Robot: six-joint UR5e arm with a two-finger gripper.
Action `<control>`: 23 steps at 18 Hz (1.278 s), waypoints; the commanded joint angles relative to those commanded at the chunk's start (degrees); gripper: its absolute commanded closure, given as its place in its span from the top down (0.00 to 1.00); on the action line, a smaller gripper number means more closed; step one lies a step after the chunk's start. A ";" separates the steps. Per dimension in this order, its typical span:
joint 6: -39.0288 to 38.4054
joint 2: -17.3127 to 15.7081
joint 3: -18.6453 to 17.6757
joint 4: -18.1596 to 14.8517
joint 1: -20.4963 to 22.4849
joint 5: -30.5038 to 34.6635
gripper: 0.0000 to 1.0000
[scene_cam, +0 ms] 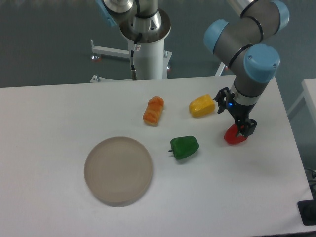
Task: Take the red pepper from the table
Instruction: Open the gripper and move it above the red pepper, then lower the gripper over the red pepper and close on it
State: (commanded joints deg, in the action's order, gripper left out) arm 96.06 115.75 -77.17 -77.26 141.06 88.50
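The red pepper (231, 136) is small and glossy, at the right side of the white table (49, 113). My gripper (244, 130) comes down from above and its black fingers (251, 126) sit over the pepper's upper right part, hiding it. The jaws are open, well above the pepper. The pepper is at table level.
A yellow pepper (202, 105) lies just left of the gripper's wrist. A green pepper (184, 147) lies left of the red one. An orange toy (153, 110) lies mid-table. A round beige plate (118, 171) sits front left. The table's right edge is near.
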 joint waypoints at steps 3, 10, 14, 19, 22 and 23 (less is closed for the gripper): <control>0.09 0.00 0.18 -0.09 0.00 0.00 1.00; 2.54 0.79 0.26 0.88 0.44 0.00 1.00; 11.41 3.25 0.27 4.73 2.54 -0.09 1.00; 12.39 4.30 -1.93 6.93 3.61 0.18 1.00; 12.39 4.13 -5.00 10.10 3.60 0.87 1.00; 12.31 4.04 -6.75 12.20 3.43 1.31 1.00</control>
State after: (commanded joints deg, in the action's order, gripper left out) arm 108.37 119.80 -83.92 -65.06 144.49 89.82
